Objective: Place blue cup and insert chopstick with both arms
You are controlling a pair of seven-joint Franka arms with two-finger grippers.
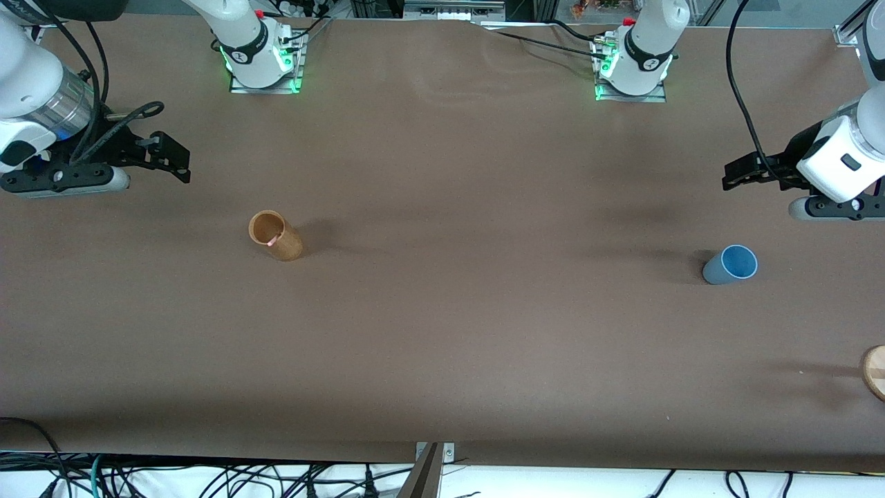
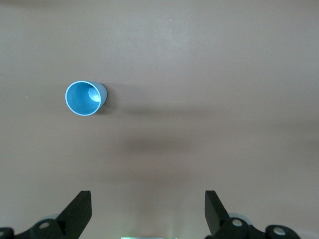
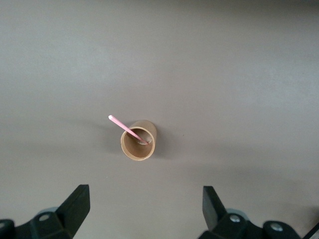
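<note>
2 hands, left hand [image 1: 734,174] & right hand [image 1: 181,160], both released; 1 blue cup [image 1: 730,265], 1 chopstick [image 3: 128,130] in 1 holder [image 1: 275,235].

White jointed arms [image 1: 245,41], black cables, green-lit bases, black tools.

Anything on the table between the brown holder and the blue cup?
Nothing: in the front view only bare tabletop separates the brown holder from the blue cup.

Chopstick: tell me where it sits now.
The chopstick stands tilted inside the brown cylinder holder, toward the right arm's end of the table.
</note>
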